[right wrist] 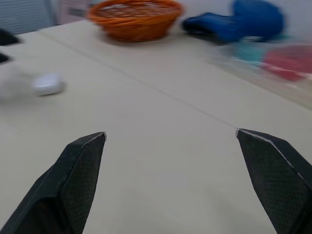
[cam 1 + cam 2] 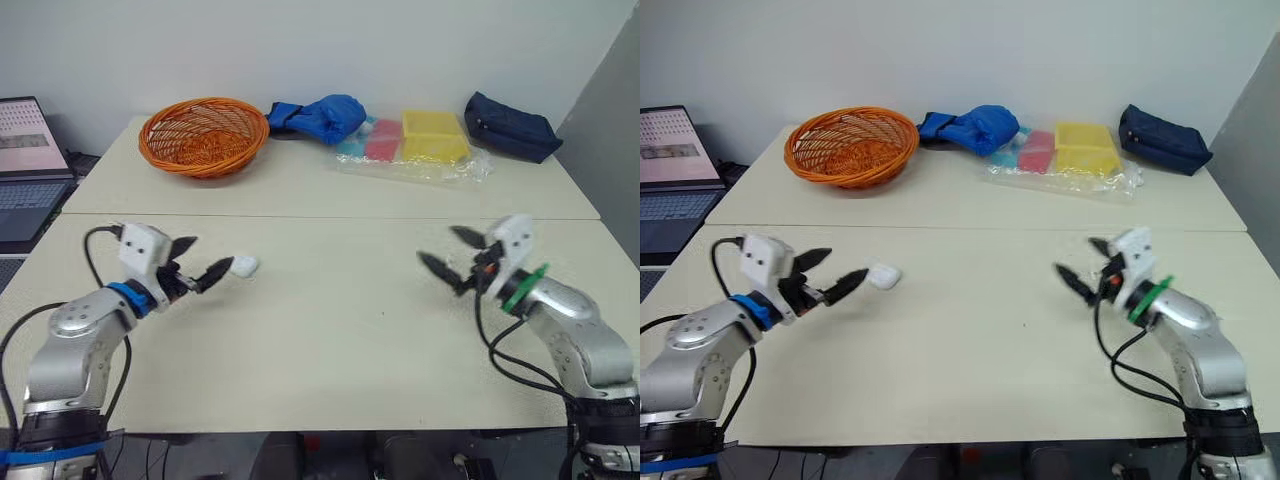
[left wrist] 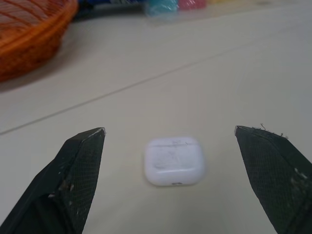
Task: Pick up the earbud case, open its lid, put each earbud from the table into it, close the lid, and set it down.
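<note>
white earbud case [image 3: 174,161] sits closed on the table [image 2: 330,330], nothing done yet; left gripper [image 2: 210,254] wide open beside it, right gripper [image 2: 437,245] open, empty.

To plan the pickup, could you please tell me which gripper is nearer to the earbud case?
Left. The left gripper sits open right beside the earbud case; the right gripper hangs open far across the table.
</note>
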Motion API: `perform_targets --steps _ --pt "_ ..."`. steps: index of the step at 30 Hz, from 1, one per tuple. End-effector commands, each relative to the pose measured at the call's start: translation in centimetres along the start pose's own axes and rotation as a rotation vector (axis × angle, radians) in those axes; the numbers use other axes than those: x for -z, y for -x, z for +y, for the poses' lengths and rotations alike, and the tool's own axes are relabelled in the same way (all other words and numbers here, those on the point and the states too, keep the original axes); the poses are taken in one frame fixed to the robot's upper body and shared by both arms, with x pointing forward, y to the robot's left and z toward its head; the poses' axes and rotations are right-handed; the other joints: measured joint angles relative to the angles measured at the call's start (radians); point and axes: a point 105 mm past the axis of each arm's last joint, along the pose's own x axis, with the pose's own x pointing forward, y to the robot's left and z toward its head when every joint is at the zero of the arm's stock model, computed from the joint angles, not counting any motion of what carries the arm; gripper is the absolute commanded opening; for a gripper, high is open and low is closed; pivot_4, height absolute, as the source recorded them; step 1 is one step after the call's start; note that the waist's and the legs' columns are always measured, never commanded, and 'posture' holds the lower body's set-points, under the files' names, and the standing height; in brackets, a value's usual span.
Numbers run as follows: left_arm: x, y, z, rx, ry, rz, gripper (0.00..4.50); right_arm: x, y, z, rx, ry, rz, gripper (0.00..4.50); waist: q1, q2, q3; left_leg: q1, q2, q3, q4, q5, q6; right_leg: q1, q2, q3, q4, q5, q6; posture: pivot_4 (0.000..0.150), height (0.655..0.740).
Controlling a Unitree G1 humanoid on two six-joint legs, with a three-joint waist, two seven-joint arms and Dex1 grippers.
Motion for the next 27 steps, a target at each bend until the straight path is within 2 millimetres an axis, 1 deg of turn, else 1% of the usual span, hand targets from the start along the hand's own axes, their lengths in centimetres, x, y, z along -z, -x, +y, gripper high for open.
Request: perform_targets --steps 1,6,8,13,18,26,27 --pt "0.3 -0.5 0.9 -0.028 -0.021 0.025 4.44 -1.8 -0.1 2.2 -0.167 0.016 -0.011 4.5 0.001 -0.001 0.0 0.0 0.0 0.0 0.0 0.0 0.0 0.0 0.0 0.0 0.0 0.0 0.0 0.15 0.74" --pt "1.0 -1.3 1.6 -0.027 -0.006 0.035 4.44 -3.4 -1.1 4.5 -0.308 0.012 -0.031 4.5 0.001 -0.002 0.001 0.0 0.0 0.0 0.0 0.0 0.0 0.0 0.0 -0.001 0.0 0.0 0.0 0.15 0.74" --pt "1.1 -1.6 1.4 -0.009 0.005 0.038 4.44 -3.9 -1.5 4.8 -0.319 0.021 -0.042 4.5 0.001 -0.002 0.001 0.0 0.0 0.0 0.0 0.0 0.0 0.0 0.0 -0.001 0.0 0.0 0.0 0.15 0.74" --pt "1.9 -2.2 0.5 0.044 0.049 0.049 4.44 -4.2 -1.9 4.4 -0.294 0.019 -0.05 4.5 0.001 -0.002 0.001 0.0 0.0 0.0 0.0 0.0 0.0 0.0 0.0 -0.001 0.0 0.0 -0.001 0.15 0.74" --pt "3.5 -2.5 1.2 -0.037 0.02 0.098 4.44 -4.1 -1.5 4.2 -0.286 0.033 -0.029 4.5 0.001 -0.002 0.001 0.0 0.0 0.0 0.0 0.0 0.0 0.0 0.0 0.0 0.0 0.0 0.0 0.15 0.74" --pt "3.7 -3.5 1.0 -0.043 0.024 0.091 4.44 -4.2 -1.0 4.2 -0.271 0.027 -0.021 4.5 0.002 -0.002 0.0 0.001 0.0 0.0 0.001 0.0 0.0 0.0 0.0 -0.001 0.002 0.0 0.0 0.15 0.74" --pt "3.7 -3.7 0.9 -0.033 0.035 0.086 4.27 -4.2 -1.0 4.2 -0.272 0.026 -0.02 4.5 0.002 -0.002 0.0 0.001 0.0 0.0 0.001 0.0 0.0 0.0 0.0 -0.001 0.003 0.0 0.0 0.15 0.74"
